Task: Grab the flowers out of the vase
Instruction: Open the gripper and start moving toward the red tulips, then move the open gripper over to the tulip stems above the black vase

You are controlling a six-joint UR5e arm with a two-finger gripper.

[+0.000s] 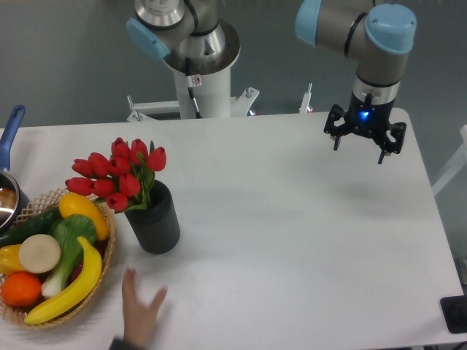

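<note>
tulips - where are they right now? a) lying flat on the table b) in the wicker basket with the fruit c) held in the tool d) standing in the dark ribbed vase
d, the red tulips stand with their stems down in the mouth of the dark ribbed vase, which sits just right of the basket, while the tool hovers far off over the table's right side, holding nothing.

Flowers (117, 173) in vase (155, 222) at surface (292, 233) left, basket (55, 292) just left, gripper (363, 142) far right behind.
</note>
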